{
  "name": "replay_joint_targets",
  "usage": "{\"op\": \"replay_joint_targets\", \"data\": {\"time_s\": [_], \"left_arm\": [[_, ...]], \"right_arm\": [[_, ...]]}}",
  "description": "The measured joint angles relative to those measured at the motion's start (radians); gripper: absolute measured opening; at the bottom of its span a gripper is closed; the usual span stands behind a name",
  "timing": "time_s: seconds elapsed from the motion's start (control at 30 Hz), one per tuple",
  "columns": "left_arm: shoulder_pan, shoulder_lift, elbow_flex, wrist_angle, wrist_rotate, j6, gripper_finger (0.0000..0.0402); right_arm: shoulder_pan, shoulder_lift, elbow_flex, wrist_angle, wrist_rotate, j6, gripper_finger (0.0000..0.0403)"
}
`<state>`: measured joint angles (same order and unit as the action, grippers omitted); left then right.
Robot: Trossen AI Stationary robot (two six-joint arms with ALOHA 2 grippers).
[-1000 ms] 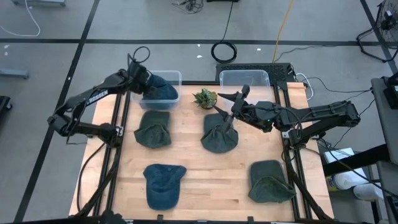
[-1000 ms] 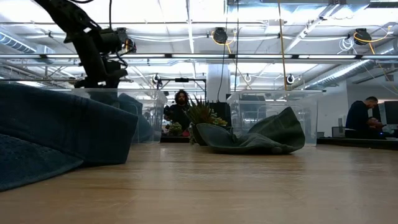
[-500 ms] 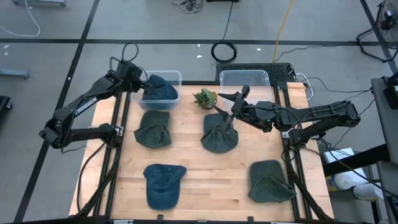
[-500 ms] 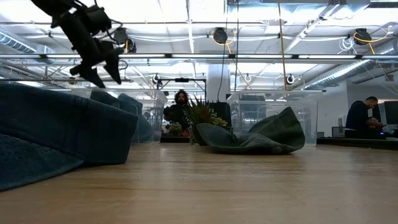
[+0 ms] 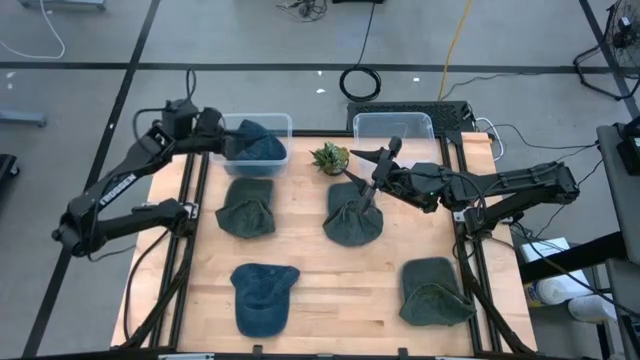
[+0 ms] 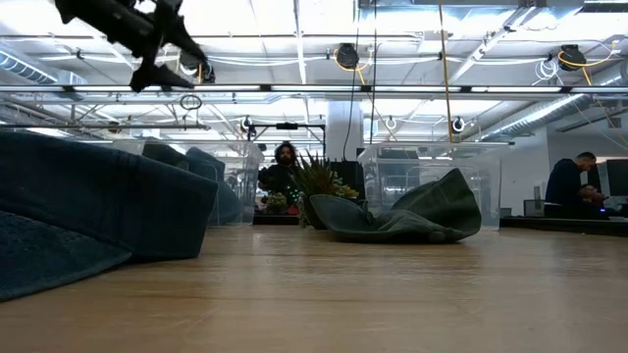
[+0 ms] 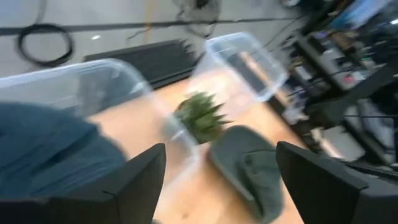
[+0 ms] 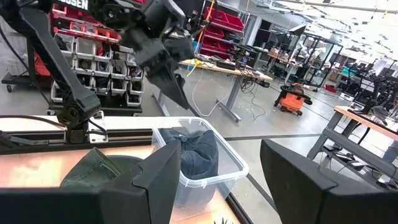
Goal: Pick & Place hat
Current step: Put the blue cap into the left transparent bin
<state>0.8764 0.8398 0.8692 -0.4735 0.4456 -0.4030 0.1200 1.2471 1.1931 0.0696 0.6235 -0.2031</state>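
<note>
A blue hat [image 5: 256, 146] lies in the clear left bin [image 5: 282, 122]; it also shows in the right wrist view, blue hat [image 8: 194, 155]. Three green hats [image 5: 246, 208], [image 5: 352, 218], [image 5: 435, 292] and another blue hat [image 5: 262, 298] lie flat on the wooden table. My left gripper [image 5: 220, 138] hangs open in the air beside the bin's left end, high in the low view [image 6: 162, 61], touching nothing. My right gripper [image 5: 372, 162] is open above the middle green hat [image 6: 392, 221], and its wrist view [image 8: 221, 186] looks across the table toward the left bin.
A small potted plant [image 5: 328, 156] stands between the left bin and an empty clear bin [image 5: 393, 127] at the table's far edge. Black frame rails run along the table's left and right sides. People sit in the room beyond the table [image 6: 285, 167].
My left gripper has risen out of the left bin and drawn back toward the table's left edge, tipping as it goes. The blue hat has stayed lying in the bin. My right arm has kept still.
</note>
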Motion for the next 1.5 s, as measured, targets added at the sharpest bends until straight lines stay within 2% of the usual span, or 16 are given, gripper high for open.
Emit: {"op": "replay_joint_targets", "data": {"time_s": [0.17, 0.3, 0.57, 0.67, 0.83, 1.03, 1.27, 1.5], "left_arm": [[-0.056, -0.034, 0.000, 0.120, 0.030, -0.107, 0.0304], [-0.096, -0.045, 0.000, 0.207, 0.041, -0.217, 0.0314], [-0.210, -0.045, 0.000, 0.391, 0.189, -0.361, 0.0337], [-0.282, -0.045, 0.000, 0.511, 0.210, -0.387, 0.0334], [-0.400, -0.045, 0.000, 0.718, 0.207, -0.397, 0.0320], [-0.525, -0.045, 0.000, 0.817, 0.111, -0.408, 0.0293], [-0.642, -0.045, 0.000, 0.776, 0.017, -0.424, 0.0260], [-0.775, -0.045, 0.000, 0.651, -0.078, -0.465, 0.0232]], "right_arm": [[0.000, 0.000, 0.000, 0.000, 0.000, 0.000, 0.0208], [0.000, 0.000, 0.000, 0.000, 0.000, 0.000, 0.0208], [0.001, 0.000, 0.000, 0.000, 0.000, 0.000, 0.0214], [0.012, 0.000, 0.000, 0.000, -0.007, -0.015, 0.0236], [0.029, 0.001, 0.000, -0.003, -0.075, -0.013, 0.0300], [0.032, 0.001, 0.000, -0.006, -0.106, 0.001, 0.0352], [0.032, 0.001, 0.000, -0.007, -0.153, 0.008, 0.0357], [0.032, 0.001, 0.000, -0.023, -0.158, 0.036, 0.0357]]}}
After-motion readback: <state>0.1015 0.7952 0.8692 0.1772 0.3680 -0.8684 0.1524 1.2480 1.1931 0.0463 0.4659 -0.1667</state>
